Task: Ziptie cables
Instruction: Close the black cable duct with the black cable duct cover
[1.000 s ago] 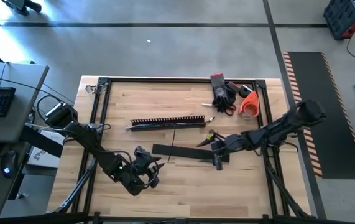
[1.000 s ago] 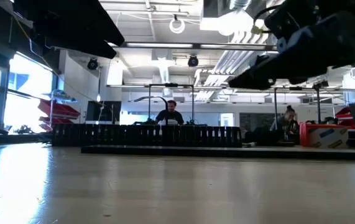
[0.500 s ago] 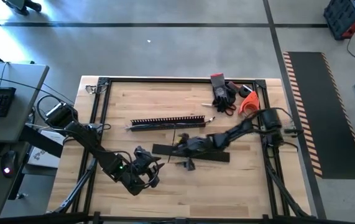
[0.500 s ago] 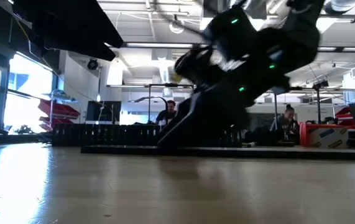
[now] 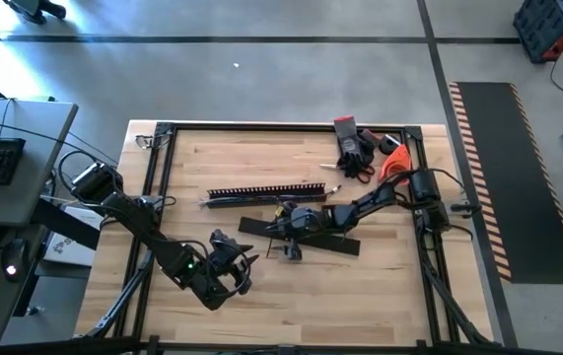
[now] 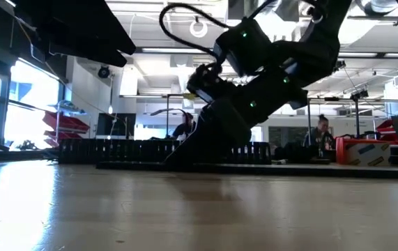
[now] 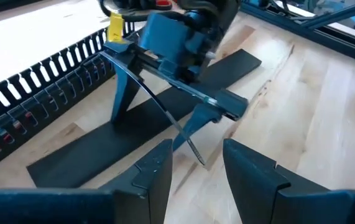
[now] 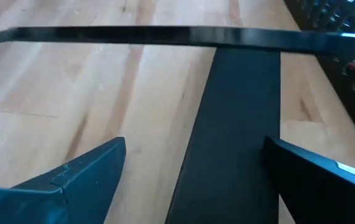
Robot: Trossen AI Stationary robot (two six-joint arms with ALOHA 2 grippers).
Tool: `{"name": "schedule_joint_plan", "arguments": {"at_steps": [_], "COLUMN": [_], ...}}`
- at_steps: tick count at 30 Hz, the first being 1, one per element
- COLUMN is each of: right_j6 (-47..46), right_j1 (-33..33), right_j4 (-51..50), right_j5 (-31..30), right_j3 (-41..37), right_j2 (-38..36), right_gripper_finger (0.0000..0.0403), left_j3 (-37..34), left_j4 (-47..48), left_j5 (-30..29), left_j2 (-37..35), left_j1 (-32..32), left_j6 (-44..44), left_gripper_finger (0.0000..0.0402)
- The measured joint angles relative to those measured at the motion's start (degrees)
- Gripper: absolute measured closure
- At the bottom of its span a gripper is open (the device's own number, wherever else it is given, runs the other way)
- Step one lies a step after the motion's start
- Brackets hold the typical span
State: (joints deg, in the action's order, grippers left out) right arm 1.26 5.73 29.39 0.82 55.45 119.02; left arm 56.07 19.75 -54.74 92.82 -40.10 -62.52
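Right hand (image 5: 283,242): low over the middle of the surface (image 5: 399,286), fingers spread wide. Nothing between them. It straddles a flat black strip (image 5: 322,244) that lies on the wood. In the right wrist view the strip (image 8: 236,124) runs between the two fingers (image 8: 84,171), its edge meeting the right one. Low view: the right arm (image 6: 254,84) slopes down from upper right, its tip at the strip.

Left hand (image 5: 234,272): near-left part of the surface, well apart from the strip and pointed toward the right hand. Left wrist view: its fingers (image 7: 155,168) stand a moderate gap apart, with bare wood and the tip of the thin dark strand at the right hand showing in the gap.

A thin dark strand (image 7: 165,115) arcs across the front of the right hand (image 7: 152,127), and its free end hangs just above the wood. What it is cannot be told.

Cables (image 5: 332,187): thin wires lying along the slotted black bar (image 5: 261,195), just beyond the flat strip on the far side. Their ends stick out at the bar's right end. Small red bits show in the bar's slots (image 7: 15,118). Neither hand touches the cables or the bar.

Far-right corner: a heap of dark and red items (image 5: 355,148) beside an orange object (image 5: 394,165). Details cannot be told.

Background, low view: a person (image 6: 322,134) sits far behind the surface.
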Motion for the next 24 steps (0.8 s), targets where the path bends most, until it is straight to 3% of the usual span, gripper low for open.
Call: {"name": "schedule_joint_plan", "arguments": {"at_steps": [7,13,17,22,24], "right_j6": [-1.42,-1.24,-0.6,-0.43,0.19], "right_j1": [-0.22,-1.23,-1.26,-1.24,-1.24], "right_j4": [-0.68,-3.9,-3.25,-3.96,-3.98], "right_j5": [-5.12,-3.16,-1.07,-0.44,-0.2], "right_j3": [-0.07,0.1,0.34,0.58,0.58], "right_j2": [-0.75,0.75,3.82,4.7,4.7], "right_gripper_finger": [0.0039,0.0045,0.0088,0.0186,0.0192], "left_j3": [0.0,0.0,0.0,0.0,0.0], "left_j4": [0.19,0.71,2.38,9.58,12.61], "left_j5": [-0.05,0.05,0.05,2.54,3.03], "left_j2": [-0.94,-0.94,-0.94,-0.94,-0.94], "left_j1": [0.0,0.74,1.99,5.51,7.16], "left_j6": [0.13,0.77,1.5,-2.58,-3.94], "left_gripper_finger": [0.0275,0.0275,0.0275,0.0275,0.0275]}}
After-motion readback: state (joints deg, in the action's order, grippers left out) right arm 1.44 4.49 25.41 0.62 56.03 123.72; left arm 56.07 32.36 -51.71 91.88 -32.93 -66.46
